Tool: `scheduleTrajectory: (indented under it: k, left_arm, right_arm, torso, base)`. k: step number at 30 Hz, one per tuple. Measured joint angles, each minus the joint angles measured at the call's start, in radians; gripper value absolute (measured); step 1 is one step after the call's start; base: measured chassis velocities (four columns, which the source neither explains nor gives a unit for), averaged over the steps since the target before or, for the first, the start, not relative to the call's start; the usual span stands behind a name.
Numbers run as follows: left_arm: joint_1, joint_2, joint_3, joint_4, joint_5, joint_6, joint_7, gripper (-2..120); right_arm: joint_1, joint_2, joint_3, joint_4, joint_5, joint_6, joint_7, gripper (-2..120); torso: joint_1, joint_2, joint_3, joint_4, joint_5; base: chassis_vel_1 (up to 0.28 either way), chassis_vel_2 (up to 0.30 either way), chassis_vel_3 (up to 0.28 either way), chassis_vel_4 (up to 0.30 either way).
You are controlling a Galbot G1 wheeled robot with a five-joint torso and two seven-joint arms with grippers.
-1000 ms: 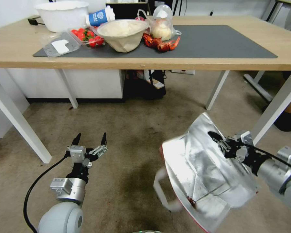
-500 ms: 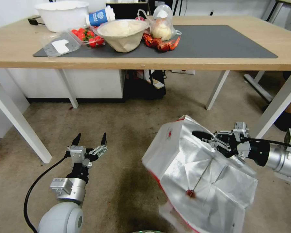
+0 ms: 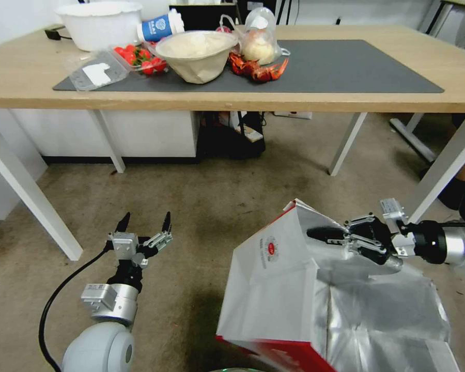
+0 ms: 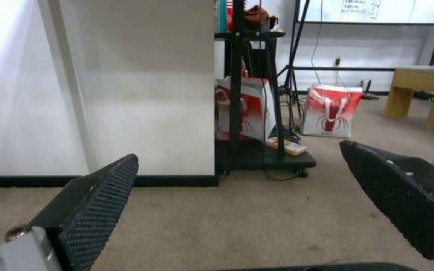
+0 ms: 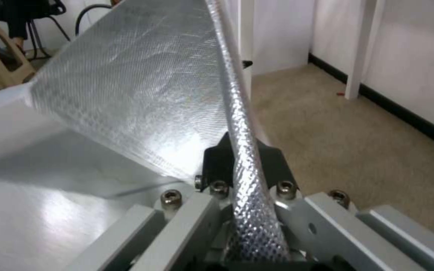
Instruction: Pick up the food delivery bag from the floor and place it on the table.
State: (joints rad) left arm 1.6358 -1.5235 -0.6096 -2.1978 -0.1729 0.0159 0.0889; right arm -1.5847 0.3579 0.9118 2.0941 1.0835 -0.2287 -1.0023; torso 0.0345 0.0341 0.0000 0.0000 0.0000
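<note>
The food delivery bag [image 3: 266, 289] hangs tilted at the lower right, white face with a small red round logo toward me, red edge below, silver foil lining [image 3: 377, 310] open to the right. Its lower part runs off the view's bottom edge. My right gripper [image 3: 315, 235] is shut on the bag's upper foil rim; in the right wrist view the rim [image 5: 242, 150] runs between the closed jaws. My left gripper [image 3: 144, 223] stands open over the floor [image 3: 201, 206] at the lower left, apart from the bag, nothing between its fingers [image 4: 101, 210]. The table [image 3: 346, 101] with its dark grey mat [image 3: 346, 67] stands ahead.
The mat's left half holds a paper bowl [image 3: 196, 54], strawberries [image 3: 139, 58], crayfish [image 3: 256, 70] and a clear bun bag [image 3: 259, 39]; a white tub [image 3: 99, 23] stands beyond the mat. White table legs [image 3: 444, 165] stand close behind the right arm. A black trolley [image 3: 232, 134] sits under the table.
The bag has swung round in the right gripper: its foil opening faced me before, now the white logo face does. The right gripper rose. The left arm has not moved.
</note>
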Motion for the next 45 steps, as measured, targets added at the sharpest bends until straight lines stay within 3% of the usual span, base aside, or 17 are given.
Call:
scheduleTrajectory:
  k: [24, 32, 45]
  left_arm:
    - [-0.002, 0.002, -0.011, -0.007, -0.018, -0.002, 0.032, 100]
    - [-0.003, 0.002, -0.012, -0.006, -0.020, -0.001, 0.032, 100]
    - [-0.003, 0.003, -0.015, -0.009, -0.019, 0.000, 0.032, 100]
  right_arm:
    - [-0.005, -0.003, 0.003, 0.005, -0.008, -0.025, -0.043, 0]
    - [-0.003, -0.009, 0.003, 0.005, -0.008, -0.033, -0.056, 0]
    - [-0.001, -0.021, 0.007, -0.001, 0.003, -0.041, -0.074, 0]
  torso:
    - [0.001, 0.007, 0.002, 0.0000, 0.0000]
    - [0.003, 0.057, 0.049, 0.0000, 0.0000]
    - [0.009, 0.110, 0.098, 0.0001, 0.0000]
  base:
    - [0.000, 0.000, 0.000, 0.000]
    - [0.000, 0.000, 0.000, 0.000]
    - [0.000, 0.000, 0.000, 0.000]
